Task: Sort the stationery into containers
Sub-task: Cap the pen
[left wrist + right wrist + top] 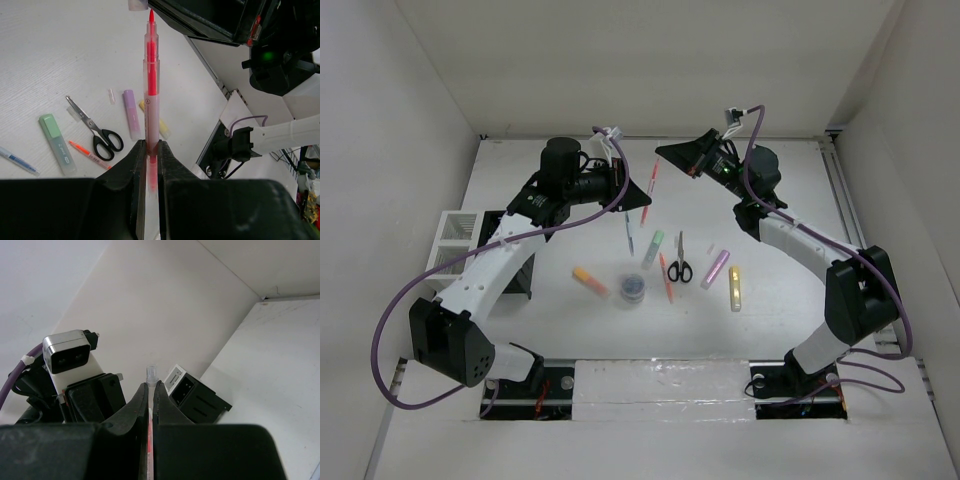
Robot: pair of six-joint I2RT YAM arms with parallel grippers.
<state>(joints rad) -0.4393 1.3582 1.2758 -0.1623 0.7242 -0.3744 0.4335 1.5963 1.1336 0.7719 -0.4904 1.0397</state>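
Observation:
My left gripper [151, 145] is shut on a red pen [151, 75] and holds it up above the table, bare tip outward. In the top view this gripper [645, 200] and the pen [648, 192] hang over the table's far middle. My right gripper [151, 385] is shut on a clear pen cap [151, 374], just off the pen's tip [660, 152]. The cap also shows in the left wrist view [138, 5]. The black slatted holder [200, 397] and the white organiser [455, 238] stand at the left.
On the table lie a grey-blue pen [629, 232], green highlighter [652, 243], scissors [679, 262], orange pen [667, 280], pink highlighter [715, 268], yellow highlighter [734, 288], orange highlighter [590, 281] and round tub [633, 287]. The left arm covers most of the black holder [523, 285].

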